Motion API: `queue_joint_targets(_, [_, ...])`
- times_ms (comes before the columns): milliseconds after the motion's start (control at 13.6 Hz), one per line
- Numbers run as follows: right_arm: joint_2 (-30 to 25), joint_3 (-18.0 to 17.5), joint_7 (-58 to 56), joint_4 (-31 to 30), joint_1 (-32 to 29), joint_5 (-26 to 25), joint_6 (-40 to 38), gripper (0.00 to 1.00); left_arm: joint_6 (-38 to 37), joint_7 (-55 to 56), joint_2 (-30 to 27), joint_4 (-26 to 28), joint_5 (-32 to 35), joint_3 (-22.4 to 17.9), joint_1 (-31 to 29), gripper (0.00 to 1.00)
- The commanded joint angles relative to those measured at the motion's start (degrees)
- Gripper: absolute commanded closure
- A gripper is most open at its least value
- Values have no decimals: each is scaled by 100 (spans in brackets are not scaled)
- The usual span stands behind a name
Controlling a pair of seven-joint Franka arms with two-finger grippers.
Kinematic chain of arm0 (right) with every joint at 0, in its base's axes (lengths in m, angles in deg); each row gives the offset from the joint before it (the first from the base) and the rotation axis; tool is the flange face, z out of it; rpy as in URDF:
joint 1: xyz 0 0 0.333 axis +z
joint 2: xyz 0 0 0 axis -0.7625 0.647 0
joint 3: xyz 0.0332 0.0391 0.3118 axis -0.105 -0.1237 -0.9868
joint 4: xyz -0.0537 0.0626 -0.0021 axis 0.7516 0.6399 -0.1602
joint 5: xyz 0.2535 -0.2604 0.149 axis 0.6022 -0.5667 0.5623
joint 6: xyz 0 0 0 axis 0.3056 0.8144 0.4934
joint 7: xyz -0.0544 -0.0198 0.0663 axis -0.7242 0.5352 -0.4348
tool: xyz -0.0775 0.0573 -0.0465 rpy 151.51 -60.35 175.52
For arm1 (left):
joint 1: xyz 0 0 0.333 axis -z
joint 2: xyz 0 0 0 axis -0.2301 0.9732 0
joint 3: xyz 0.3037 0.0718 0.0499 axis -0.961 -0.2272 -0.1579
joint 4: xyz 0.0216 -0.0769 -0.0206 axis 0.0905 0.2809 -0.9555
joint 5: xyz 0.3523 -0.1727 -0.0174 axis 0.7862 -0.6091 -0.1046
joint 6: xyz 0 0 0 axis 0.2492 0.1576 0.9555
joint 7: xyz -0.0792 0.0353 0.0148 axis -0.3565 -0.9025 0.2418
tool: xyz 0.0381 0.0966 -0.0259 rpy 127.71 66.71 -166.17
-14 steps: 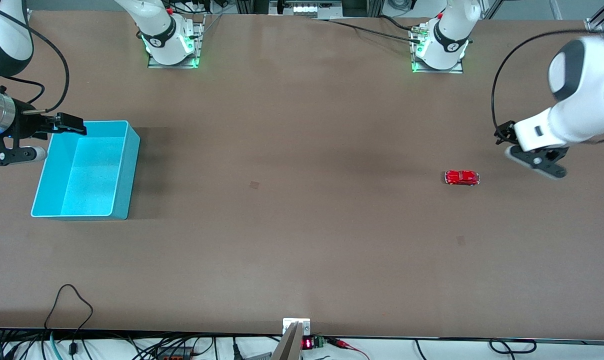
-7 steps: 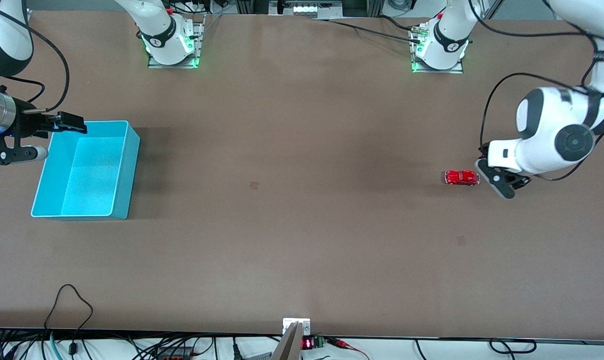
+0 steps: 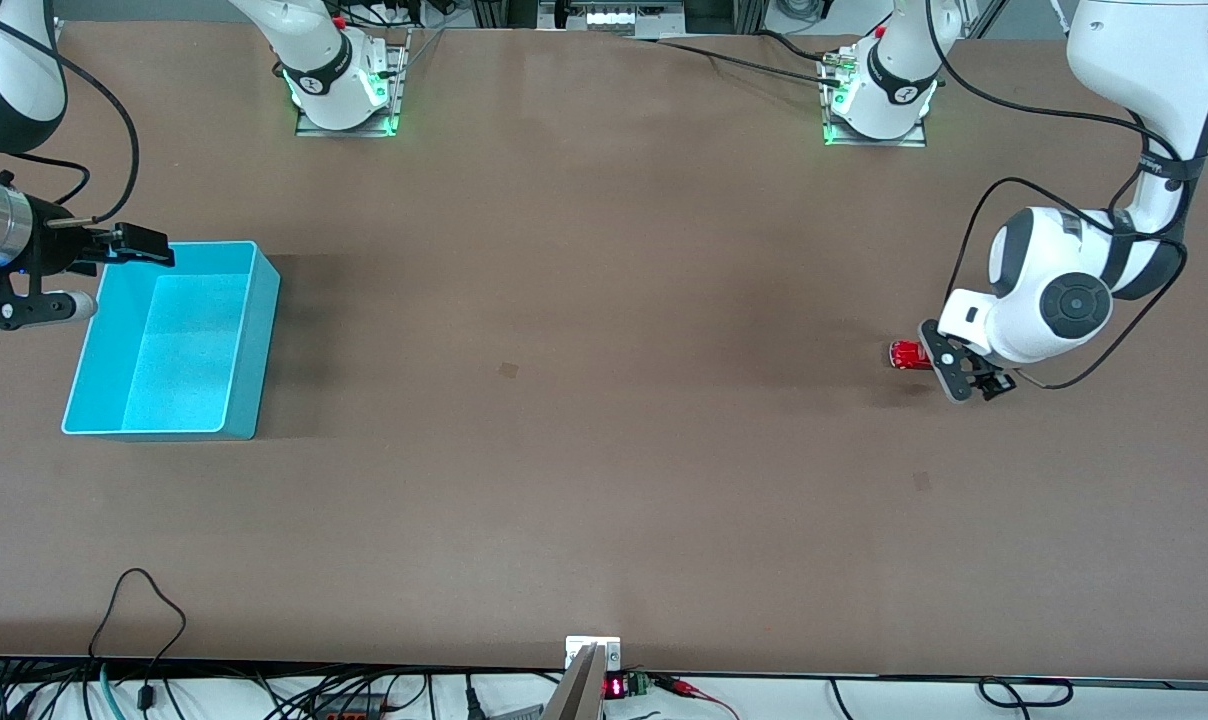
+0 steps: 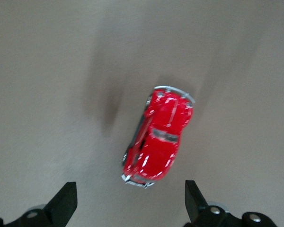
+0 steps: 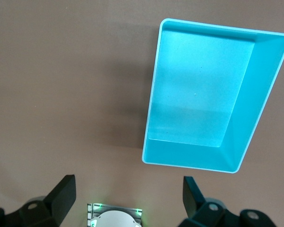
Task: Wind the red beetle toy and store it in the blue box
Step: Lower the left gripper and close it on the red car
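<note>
The red beetle toy stands on the brown table toward the left arm's end. My left gripper hangs low over it and hides part of it. In the left wrist view the toy lies just ahead of the open, empty left gripper, outside the fingers. The blue box stands empty at the right arm's end. My right gripper waits in the air at the box's outer rim, open and empty. The right wrist view shows the box and the gripper.
The two arm bases stand along the table's edge farthest from the camera. The right arm's base also shows in the right wrist view. Cables lie at the edge nearest the camera.
My left arm has swung in and down from the table's end, bringing its gripper over the toy. The toy, the box and the right arm have not moved.
</note>
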Motion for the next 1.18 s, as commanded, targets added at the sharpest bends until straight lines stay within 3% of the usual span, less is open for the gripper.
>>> queue_joint_targets(0, [-31,-20,-49,-22,-40,18,-92,0,470,-302,-141,460,119,65,-31,0])
queue_joint_targets(295, [-31,-20,-40,-22,-31,18,-127,0,1018,-881,-176,840,128,152,-40,0])
queue_joint_targets(1105, [-22,-29,-49,-22,-31,27,-136,0,1299,-1533,-255,840,119,153,-277,10])
